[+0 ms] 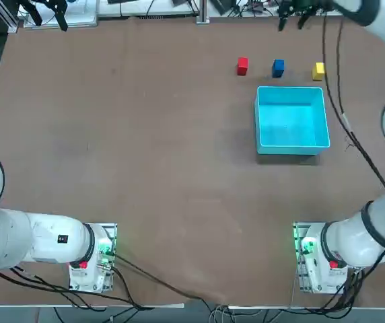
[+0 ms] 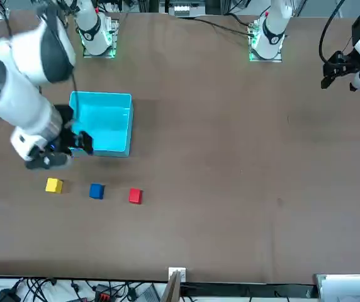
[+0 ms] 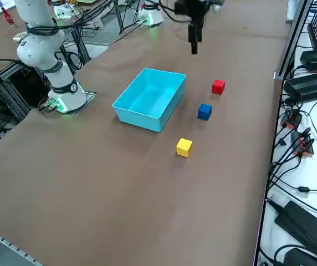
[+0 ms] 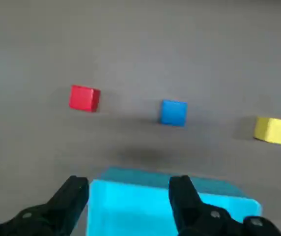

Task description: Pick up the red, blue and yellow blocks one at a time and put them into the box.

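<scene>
Right gripper above the surface, jaws apart, empty; best centred over the red block, ten-to-eleven o'clock from the box, before lowering straight.

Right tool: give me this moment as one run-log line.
right tool: open, above table by box | red, blue, yellow blocks: on table outside box | held: none

No readable text, labels, brands, numbers or signs anywhere in view.

Robotics lab, arms bolted tableside.
</scene>
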